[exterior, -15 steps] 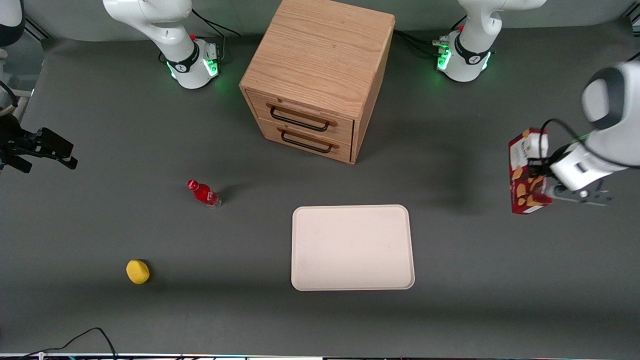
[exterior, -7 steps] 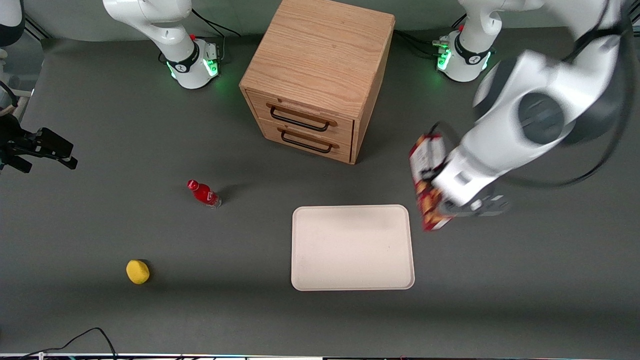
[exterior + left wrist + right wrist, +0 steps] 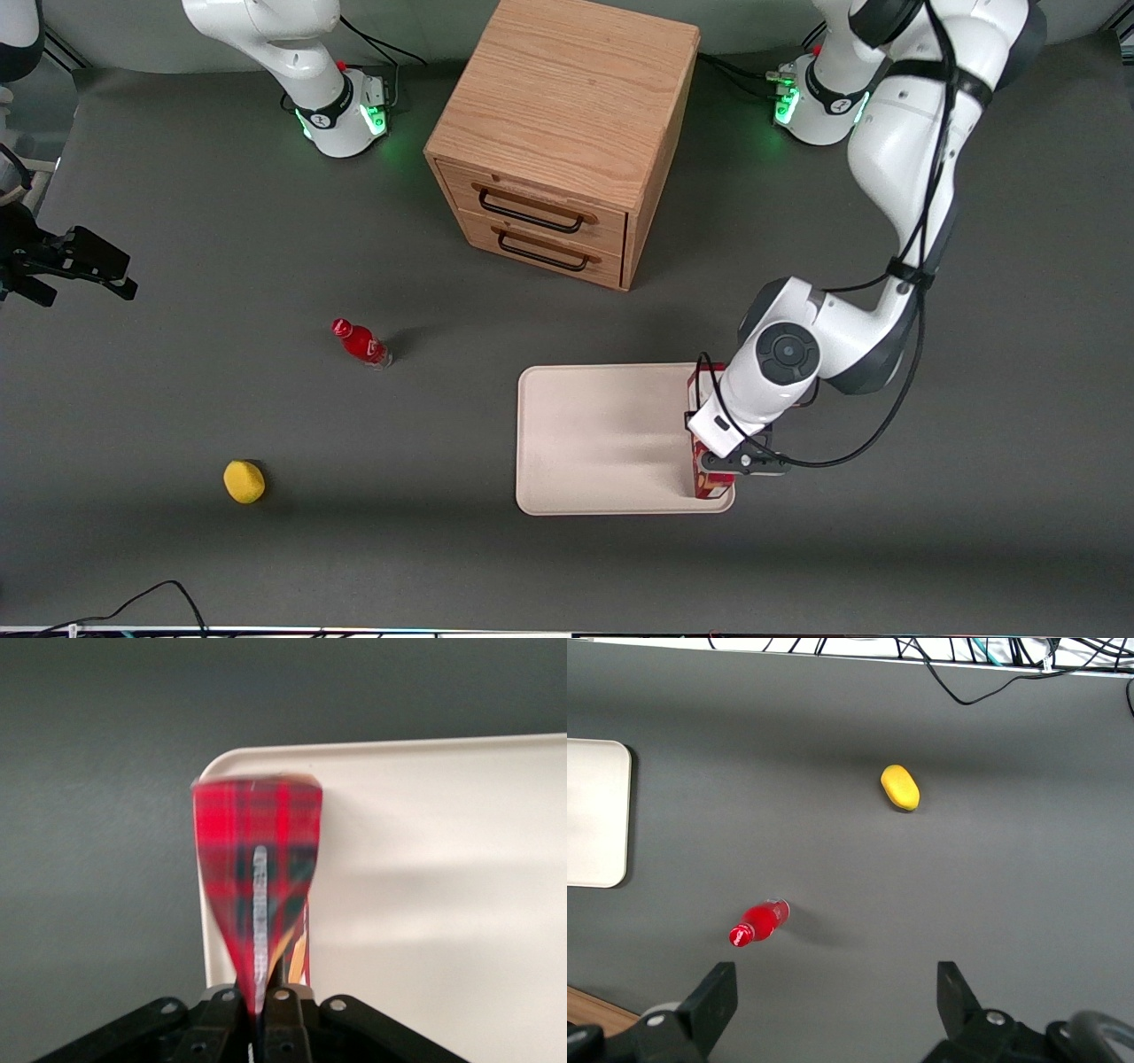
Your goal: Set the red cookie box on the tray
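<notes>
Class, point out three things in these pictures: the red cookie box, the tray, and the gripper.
red cookie box (image 3: 257,828): left wrist view, plaid end face.
tray (image 3: 602,434): front view, bare floor of it.
gripper (image 3: 719,461): front view, shut on the box, above the tray's edge.

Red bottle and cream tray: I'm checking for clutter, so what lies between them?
Nothing: in the front view bare grey tabletop separates the small red bottle from the cream-white rectangular tray. The gripper holds the dark-red cookie box at the tray's working-arm edge.
</notes>
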Motion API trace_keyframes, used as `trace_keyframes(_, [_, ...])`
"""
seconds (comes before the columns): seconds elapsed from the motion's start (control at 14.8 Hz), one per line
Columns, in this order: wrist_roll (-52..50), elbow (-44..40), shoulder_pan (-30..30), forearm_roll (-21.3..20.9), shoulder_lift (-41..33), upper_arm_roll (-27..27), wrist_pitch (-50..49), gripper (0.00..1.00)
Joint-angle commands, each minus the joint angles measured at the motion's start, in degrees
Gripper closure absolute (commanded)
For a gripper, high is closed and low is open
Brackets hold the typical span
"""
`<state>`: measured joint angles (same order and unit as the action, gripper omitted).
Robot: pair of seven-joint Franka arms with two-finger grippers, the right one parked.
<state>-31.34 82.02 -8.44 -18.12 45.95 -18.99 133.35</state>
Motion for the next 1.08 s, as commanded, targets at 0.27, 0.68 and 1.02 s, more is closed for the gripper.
trace_keyframes(0.27, [1.4,1.1,2.1,3.9,-15.5,-0.4,-20.0,0.00])
trace_keyframes(0.68, [27.4,2.9,2.4,17.6,-37.3,14.2,-46.3,0.00])
trace_keyframes(1.02, [37.2,30.2,2.4,17.8,-60.1,22.1,-40.8,0.00])
